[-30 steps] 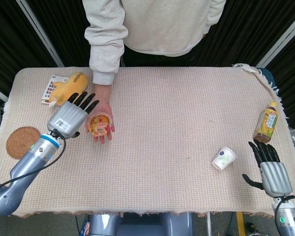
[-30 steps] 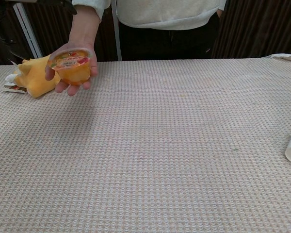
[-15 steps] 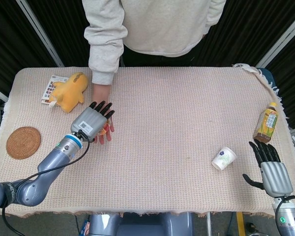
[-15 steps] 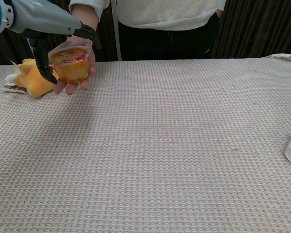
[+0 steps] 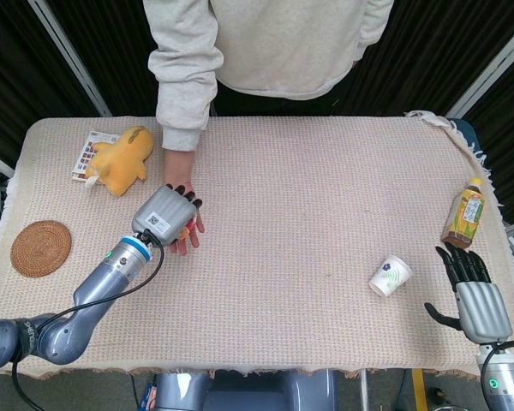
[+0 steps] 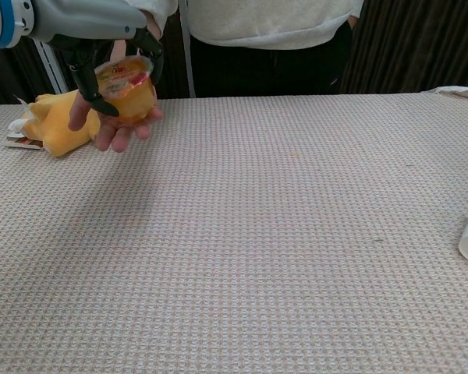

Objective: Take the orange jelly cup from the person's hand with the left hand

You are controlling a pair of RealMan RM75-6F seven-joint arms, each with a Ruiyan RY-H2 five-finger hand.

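The orange jelly cup sits tilted just above the person's upturned hand, over the table's far left. My left hand comes down over it from above, with the thumb on the cup's left side and the fingers curled round its right side, gripping it. In the head view my left hand covers the cup almost wholly, and the person's fingertips show beneath it. My right hand rests open at the table's near right edge, holding nothing.
A yellow plush toy and a colour card lie at the far left. A cork coaster is near the left edge. A tipped paper cup and a tea bottle are at the right, near my right hand.
My left hand moved right over the person's palm and closed its fingers round the jelly cup, which has tilted and risen slightly. The right hand has not moved.
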